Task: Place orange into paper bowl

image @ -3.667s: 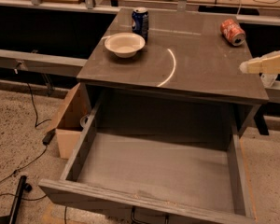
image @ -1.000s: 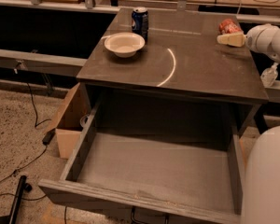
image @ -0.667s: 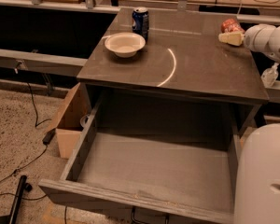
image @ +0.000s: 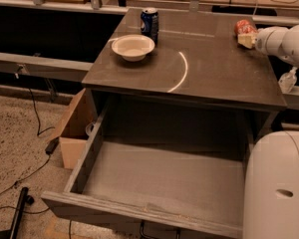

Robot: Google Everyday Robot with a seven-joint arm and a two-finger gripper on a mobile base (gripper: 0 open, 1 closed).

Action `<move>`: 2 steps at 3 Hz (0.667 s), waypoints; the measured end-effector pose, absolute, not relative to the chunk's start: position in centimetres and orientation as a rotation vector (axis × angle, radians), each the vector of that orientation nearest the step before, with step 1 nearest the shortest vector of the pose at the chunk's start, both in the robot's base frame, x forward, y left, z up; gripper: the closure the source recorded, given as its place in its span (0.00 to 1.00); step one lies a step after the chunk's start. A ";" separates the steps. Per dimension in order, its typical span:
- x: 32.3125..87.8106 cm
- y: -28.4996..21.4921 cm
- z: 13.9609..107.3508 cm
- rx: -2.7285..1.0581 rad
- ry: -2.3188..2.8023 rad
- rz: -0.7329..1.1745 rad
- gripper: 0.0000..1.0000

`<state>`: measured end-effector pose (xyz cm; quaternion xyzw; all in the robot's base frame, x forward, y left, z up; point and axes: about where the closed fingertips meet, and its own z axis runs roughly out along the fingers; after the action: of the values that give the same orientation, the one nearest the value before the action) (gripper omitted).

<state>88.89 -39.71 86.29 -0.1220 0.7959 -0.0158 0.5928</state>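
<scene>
The cream-white paper bowl (image: 133, 46) stands empty at the back left of the dark table top (image: 214, 78). A reddish-orange object (image: 243, 26) lies at the back right of the table; I cannot tell whether it is the orange. My gripper (image: 247, 38) is at the back right, right against the near side of that reddish object and partly covering it. The white arm (image: 286, 41) reaches in from the right edge. The gripper is far from the bowl, across the table's width.
A blue soda can (image: 149, 21) stands upright just behind the bowl. A white arc (image: 180, 73) marks the table top. A deep drawer (image: 164, 178) is pulled open below. A cardboard box (image: 77, 128) sits on the floor at left. My white body (image: 276, 188) fills the lower right.
The arm has moved from the table's right edge down and back to the reddish object. My white body has come into view at the lower right. Bowl and can have not moved.
</scene>
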 end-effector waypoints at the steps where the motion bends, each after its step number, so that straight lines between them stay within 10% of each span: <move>1: 87.6 -39.5 88.2 -0.314 1.841 -0.004 0.88; 2: 83.2 -39.3 92.5 -0.397 1.816 0.059 1.00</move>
<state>83.21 -39.29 92.54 -0.1712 0.7825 0.0253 0.5981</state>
